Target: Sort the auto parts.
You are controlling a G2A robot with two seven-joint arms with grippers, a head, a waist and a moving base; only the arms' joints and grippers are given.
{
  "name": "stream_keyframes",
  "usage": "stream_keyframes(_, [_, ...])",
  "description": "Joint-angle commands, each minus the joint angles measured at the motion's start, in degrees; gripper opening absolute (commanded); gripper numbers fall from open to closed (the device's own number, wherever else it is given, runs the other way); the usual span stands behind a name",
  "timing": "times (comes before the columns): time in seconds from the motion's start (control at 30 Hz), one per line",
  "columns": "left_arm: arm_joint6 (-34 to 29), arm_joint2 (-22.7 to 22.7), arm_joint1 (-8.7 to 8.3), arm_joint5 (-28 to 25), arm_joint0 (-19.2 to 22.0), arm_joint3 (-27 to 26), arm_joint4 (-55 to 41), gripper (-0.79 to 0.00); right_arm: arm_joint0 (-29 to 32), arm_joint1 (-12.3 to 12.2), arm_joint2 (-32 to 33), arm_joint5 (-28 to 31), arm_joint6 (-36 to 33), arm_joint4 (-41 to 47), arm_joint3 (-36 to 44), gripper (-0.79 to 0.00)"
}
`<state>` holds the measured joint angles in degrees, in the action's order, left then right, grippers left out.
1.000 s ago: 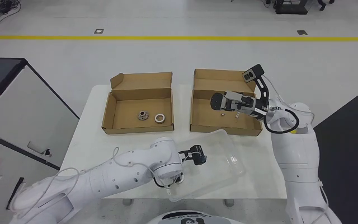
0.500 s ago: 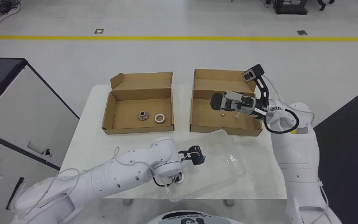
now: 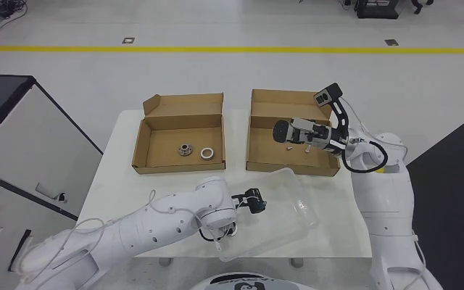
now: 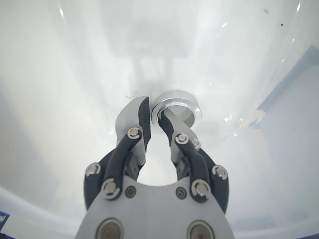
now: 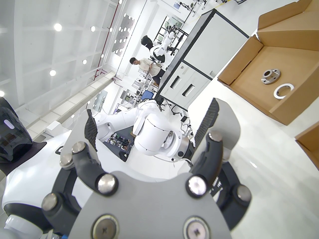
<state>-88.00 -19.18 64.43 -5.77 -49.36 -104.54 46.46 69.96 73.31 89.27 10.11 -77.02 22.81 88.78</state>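
The left gripper [image 4: 154, 110] is down inside the clear tray [image 3: 284, 217], closing on the wall of a silver ring [image 4: 179, 99]. One finger sits inside the ring and the other is just outside it, not yet touching. Just beyond the tray's far edge, the right gripper [image 3: 278, 132] hangs over the right cardboard box [image 3: 293, 109], its fingers spread wide with nothing between them. Beyond the tray and off to its left, the left cardboard box [image 3: 163, 145] holds a flanged hub [image 3: 186, 149] and a flat ring [image 3: 207, 153] side by side.
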Motion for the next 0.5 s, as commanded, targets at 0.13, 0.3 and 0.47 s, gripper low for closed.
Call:
stream_keyframes(0.13, [0.0,-0.1,0.10,-0.3,-0.1,0.3,-0.1,-0.508,0.0,0.0,0.0,0.0,0.0,0.0,0.0,0.000])
stream_keyframes(0.3, [0.0,0.0,0.25,0.0,0.0,1.0,-0.3,-0.785,0.0,0.0,0.0,0.0,0.0,0.0,0.0,0.000])
stream_keyframes(0.47, [0.0,-0.3,0.34,0.2,0.2,1.3,-0.7,-0.785,0.0,0.0,0.0,0.0,0.0,0.0,0.0,0.000])
